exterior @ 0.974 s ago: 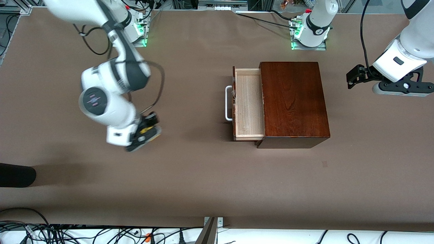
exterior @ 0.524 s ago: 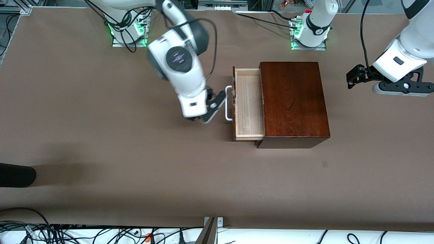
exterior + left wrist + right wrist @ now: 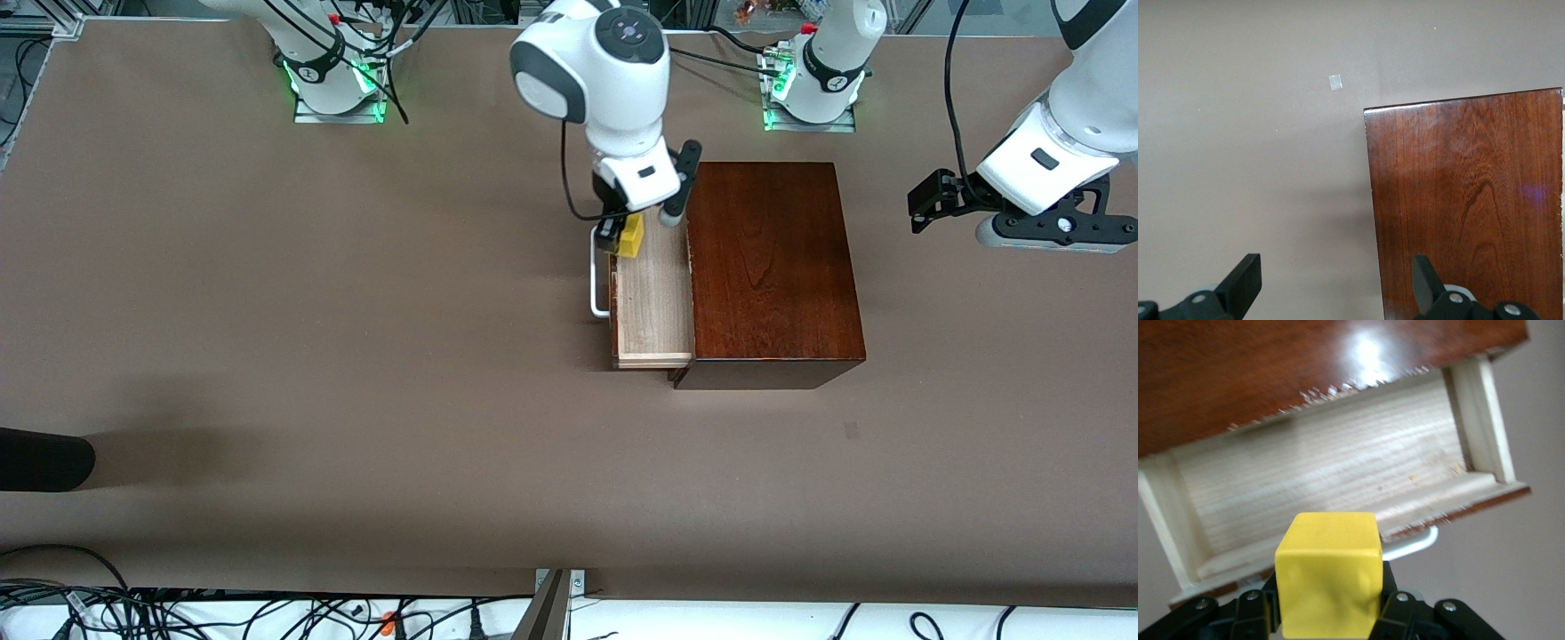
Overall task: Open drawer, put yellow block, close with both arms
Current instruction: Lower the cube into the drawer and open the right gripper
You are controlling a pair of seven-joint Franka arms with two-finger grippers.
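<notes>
Holding the yellow block (image 3: 631,236) pinched between the right gripper (image 3: 628,233) fingers, up in the air over the drawer (image 3: 653,293), right at the end of the tray closest to the robot bases. From the right wrist view, block (image 3: 1329,573) clamped from 2 sides by the black fingers (image 3: 1398,607), pale wood tray floor (image 3: 1331,483) showing past it, looks bare as far as visible. White handle (image 3: 1411,545) peeking out just beside the block in that same shot.

Drawer pulled out of the dark wooden box (image 3: 769,267) toward the right arm's end of the table, white U-shaped handle (image 3: 597,271) on its front, roughly the whole tray exposed. Box sitting flat on the brown table (image 3: 356,400), in front of the left arm's base.

Waiting off at its own end of the table: the left gripper (image 3: 925,206), hanging over bare tabletop, well apart from the box. Fingers (image 3: 1245,287) spread wide in the left wrist view, nothing between them, with the glossy box top (image 3: 1465,207) and a small pale patch (image 3: 1335,81) on the table in that shot.

Also a dark rounded thing (image 3: 40,458) poking in at the table edge near the front camera, can't tell what it is.
</notes>
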